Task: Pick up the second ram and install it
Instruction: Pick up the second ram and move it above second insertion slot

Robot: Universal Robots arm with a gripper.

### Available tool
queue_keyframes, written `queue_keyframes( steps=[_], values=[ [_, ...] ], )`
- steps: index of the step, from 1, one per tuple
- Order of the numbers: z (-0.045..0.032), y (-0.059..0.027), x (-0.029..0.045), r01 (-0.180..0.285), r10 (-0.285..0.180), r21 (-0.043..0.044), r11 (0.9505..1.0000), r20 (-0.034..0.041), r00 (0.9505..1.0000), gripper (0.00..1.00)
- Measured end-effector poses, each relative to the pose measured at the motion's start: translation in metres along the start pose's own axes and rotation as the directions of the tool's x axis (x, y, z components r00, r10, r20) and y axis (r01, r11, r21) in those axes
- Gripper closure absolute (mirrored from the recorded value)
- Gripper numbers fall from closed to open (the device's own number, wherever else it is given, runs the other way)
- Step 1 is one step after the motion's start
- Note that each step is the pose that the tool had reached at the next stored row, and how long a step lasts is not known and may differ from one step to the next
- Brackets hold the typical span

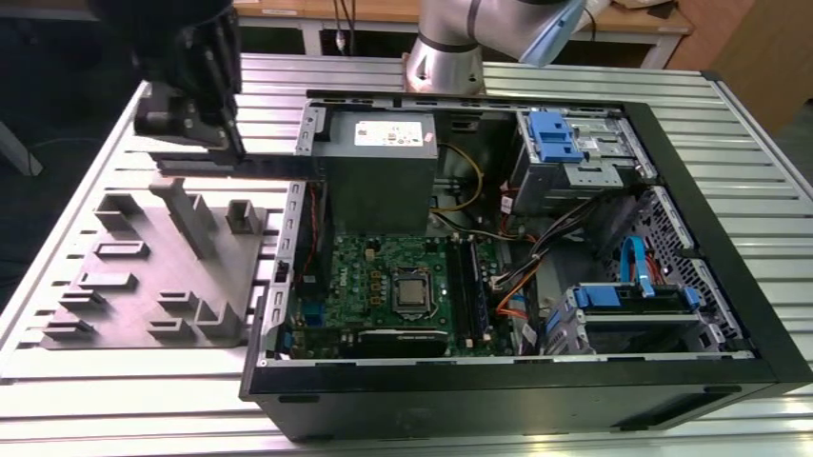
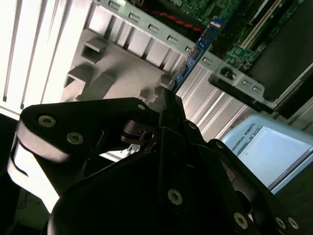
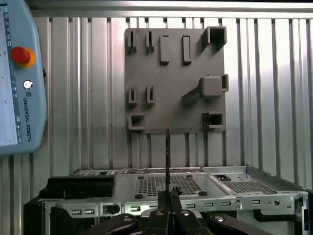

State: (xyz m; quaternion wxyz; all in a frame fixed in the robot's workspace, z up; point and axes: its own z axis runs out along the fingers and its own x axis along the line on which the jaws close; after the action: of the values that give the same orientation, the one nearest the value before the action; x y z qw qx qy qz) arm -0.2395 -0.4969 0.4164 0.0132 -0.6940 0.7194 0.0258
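Observation:
The second ram [image 2: 195, 49] is a slim blue-edged stick that juts out from my fingertips, and my gripper [image 2: 168, 95] is shut on it near its middle. In the first wrist view the ram [image 3: 167, 156] appears edge-on as a thin dark line rising from the gripper [image 3: 167, 193]. In the exterior view the gripper [image 1: 228, 143] hangs above the table at the exterior view's left, over the far end of the grey holder tray [image 1: 140, 276] and just outside the open computer case [image 1: 508, 376]. The motherboard [image 1: 381, 286] lies inside the case with its long narrow slots [image 1: 467, 286] beside the processor socket.
The case holds a power supply [image 1: 381, 162], blue-handled drive cages [image 1: 559, 143] and loose cables [image 1: 534, 276]. The holder tray [image 3: 171, 73] has several raised pockets. A teach pendant [image 3: 14, 78] lies on the slatted table [image 1: 76, 181]. The arm's base [image 1: 445, 57] stands behind the case.

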Motion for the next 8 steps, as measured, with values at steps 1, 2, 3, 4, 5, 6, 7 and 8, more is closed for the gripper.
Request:
queue_keyframes(
  steps=[1,2,3,4,5,6,7,8],
  values=[
    [-0.0001,-0.0043,-0.0001,0.0,0.0,0.0,1.0,0.0,1.0,0.92],
    [-0.0001,-0.0086,-0.0003,0.0,0.0,0.0001,1.0,0.0,1.0,0.92],
    [-0.0001,-0.0128,-0.0005,0.0,0.0,0.0001,1.0,0.0001,1.0,0.92],
    [-0.0002,-0.0172,-0.0006,0.0,0.0,0.0,1.0,0.0001,1.0,0.92],
    [-0.0003,-0.0213,-0.0008,0.0,0.0,0.0,1.0,0.0001,1.0,0.92],
    [-0.0004,-0.0255,-0.0009,0.0,0.0,-0.0001,1.0,0.0,1.0,0.92],
    [-0.0005,-0.0297,-0.0011,0.0,0.0,0.0,1.0,0.0001,1.0,0.92],
    [-0.0005,-0.0339,-0.0012,0.0,0.0,0.0,1.0,0.0001,1.0,0.92]
  ],
)
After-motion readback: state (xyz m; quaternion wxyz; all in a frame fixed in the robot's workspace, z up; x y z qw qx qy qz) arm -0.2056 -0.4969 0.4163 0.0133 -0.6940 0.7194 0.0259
